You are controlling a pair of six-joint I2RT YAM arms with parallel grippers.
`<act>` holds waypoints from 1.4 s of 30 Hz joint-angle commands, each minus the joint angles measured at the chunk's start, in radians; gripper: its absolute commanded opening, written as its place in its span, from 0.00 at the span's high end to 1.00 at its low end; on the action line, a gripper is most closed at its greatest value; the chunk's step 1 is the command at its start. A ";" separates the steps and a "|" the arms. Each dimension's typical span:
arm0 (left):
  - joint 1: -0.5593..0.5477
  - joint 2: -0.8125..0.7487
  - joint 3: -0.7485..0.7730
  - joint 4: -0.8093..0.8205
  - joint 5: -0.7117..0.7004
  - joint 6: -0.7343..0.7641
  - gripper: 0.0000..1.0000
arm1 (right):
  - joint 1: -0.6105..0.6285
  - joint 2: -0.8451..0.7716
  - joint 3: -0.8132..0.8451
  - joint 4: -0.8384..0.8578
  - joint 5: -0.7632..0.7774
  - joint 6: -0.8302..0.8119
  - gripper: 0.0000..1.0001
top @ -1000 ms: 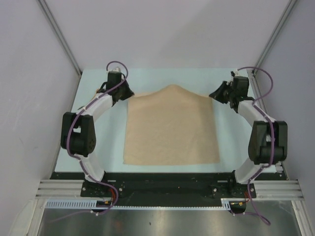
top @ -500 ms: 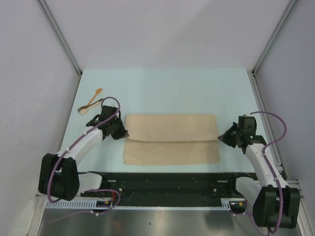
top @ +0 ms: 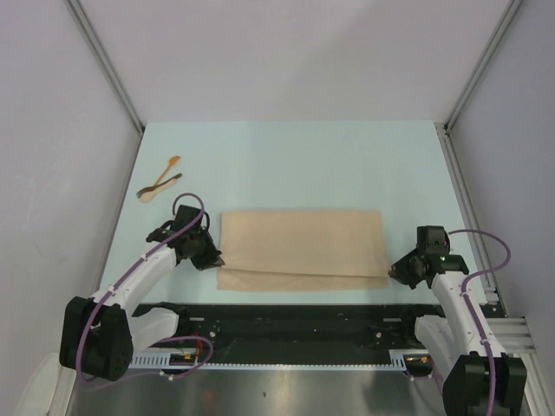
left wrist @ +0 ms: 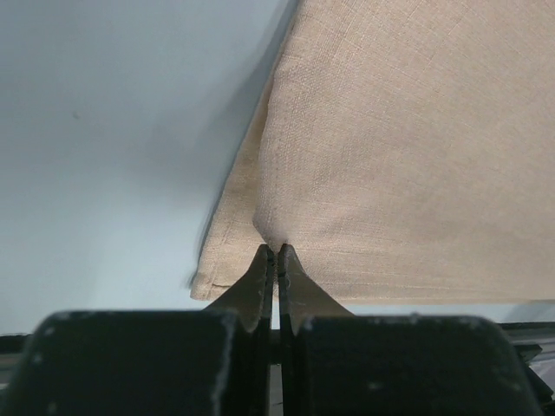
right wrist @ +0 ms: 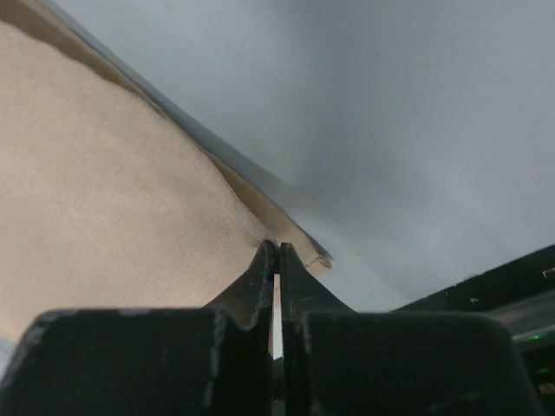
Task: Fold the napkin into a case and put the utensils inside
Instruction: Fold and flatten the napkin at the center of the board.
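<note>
You have the left end effector (top: 212, 259) pinching the top layer of the napkin (top: 301, 247) at its lower-left corner, and the right end effector (top: 395, 275) pinching the lower-right corner likewise. Napkin lies folded double on the counter (top: 295, 165), lower centre of frame. Utensils (top: 160, 180) sit upper left, well apart from it

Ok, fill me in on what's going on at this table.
The napkin is mid-fold. The left gripper and the right gripper are each shut on a near corner of the top layer, which lies doubled over the bottom one. The three utensils lie untouched at the far left of the table.
</note>
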 commanded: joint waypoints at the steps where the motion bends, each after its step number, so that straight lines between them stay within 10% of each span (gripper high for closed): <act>1: 0.007 -0.001 -0.011 -0.042 -0.086 -0.039 1.00 | -0.007 -0.004 -0.007 -0.044 0.053 0.044 1.00; 42: -0.049 0.013 -0.038 -0.182 -0.169 -0.154 1.00 | -0.001 0.059 0.051 -0.078 0.093 0.057 1.00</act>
